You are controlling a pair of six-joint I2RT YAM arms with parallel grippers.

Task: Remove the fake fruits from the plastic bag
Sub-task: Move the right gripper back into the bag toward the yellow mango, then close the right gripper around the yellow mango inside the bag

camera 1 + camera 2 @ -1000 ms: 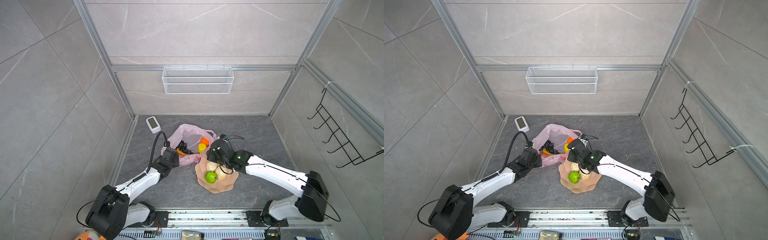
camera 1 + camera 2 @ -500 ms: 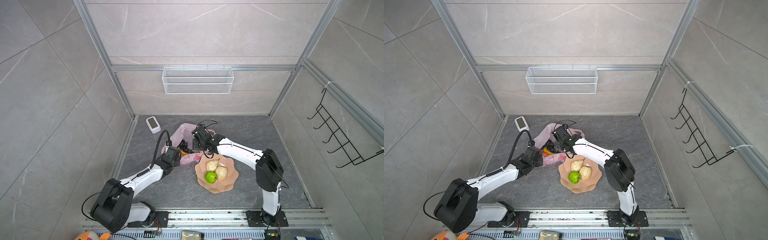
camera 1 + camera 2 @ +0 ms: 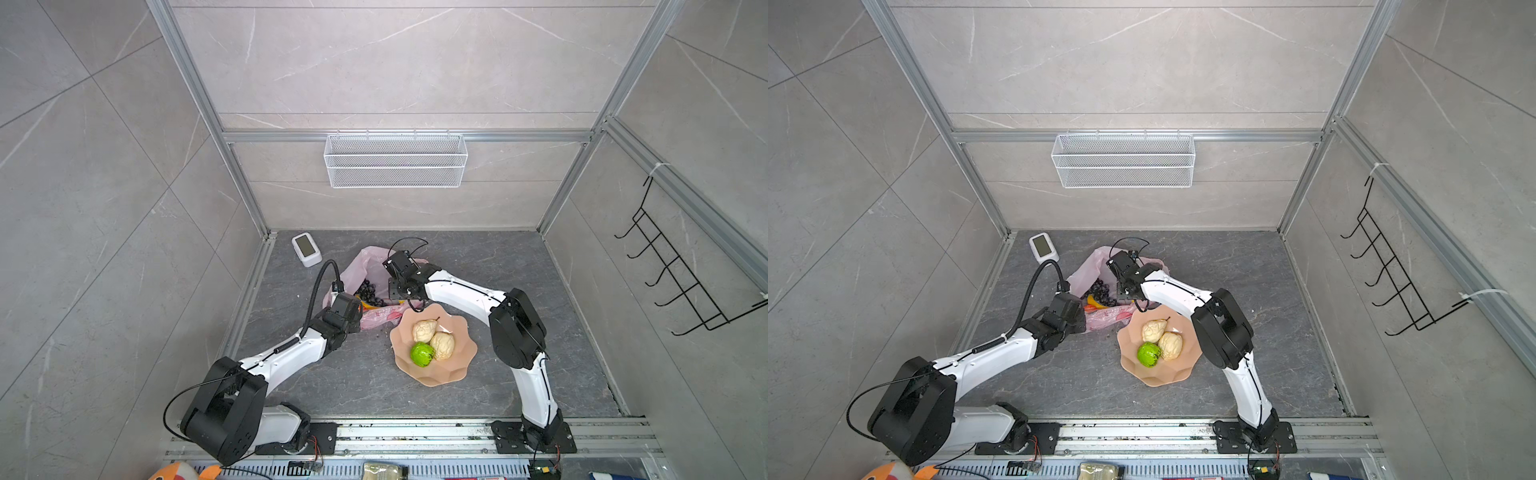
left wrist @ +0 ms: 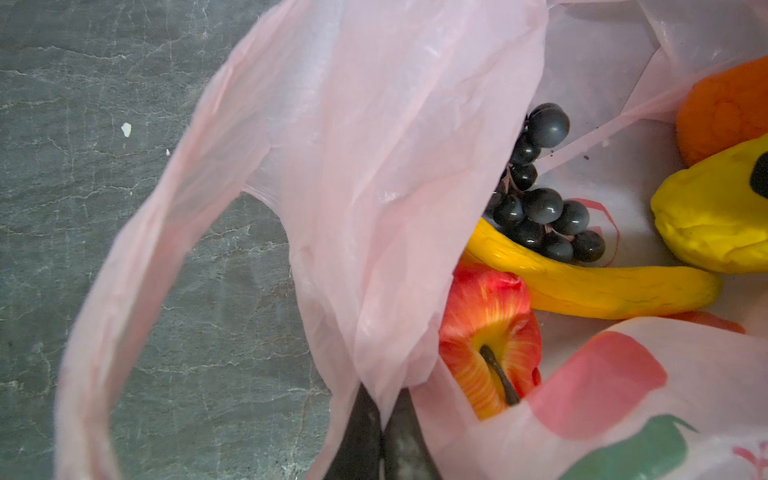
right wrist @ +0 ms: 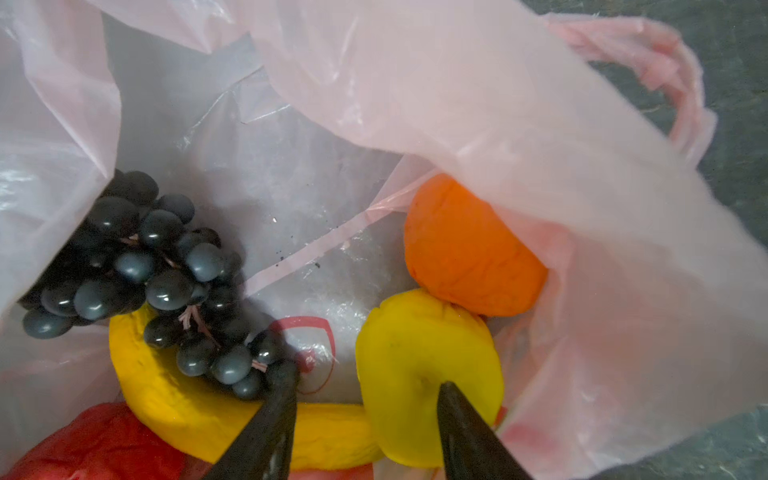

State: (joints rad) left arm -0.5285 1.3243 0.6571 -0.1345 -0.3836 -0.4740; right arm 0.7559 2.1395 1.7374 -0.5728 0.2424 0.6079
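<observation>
Hovering inside the mouth of the plastic bag point(image 5: 540, 124), the right hand point(image 5: 365, 380) is released and empty, jaws apart, one tip over the round yellow fruit point(image 5: 415, 332) and the other by the banana point(image 5: 187, 399) and grape bunch point(image 5: 145, 266). The left hand point(image 4: 382, 411) is clenched on the bag's thin film beside a handle loop, holding the mouth open.

These fake fruits look light, rigid and smooth, so probably slippery. The yellow one seems best pinched across its width, and the grapes near their stem, since the bunch would likely flop. An orange fruit point(image 5: 465, 249) touches the yellow one, tucked under loose film that could snag. A red apple point(image 4: 486, 332) lies against the banana near the left hand.

The bag lies left of the tabletop's point(image 3: 365, 399) middle, toward the far edge. The peach plate point(image 3: 457, 370) just beside it carries three fruits with bare room left, and the tabletop's right side is open.
</observation>
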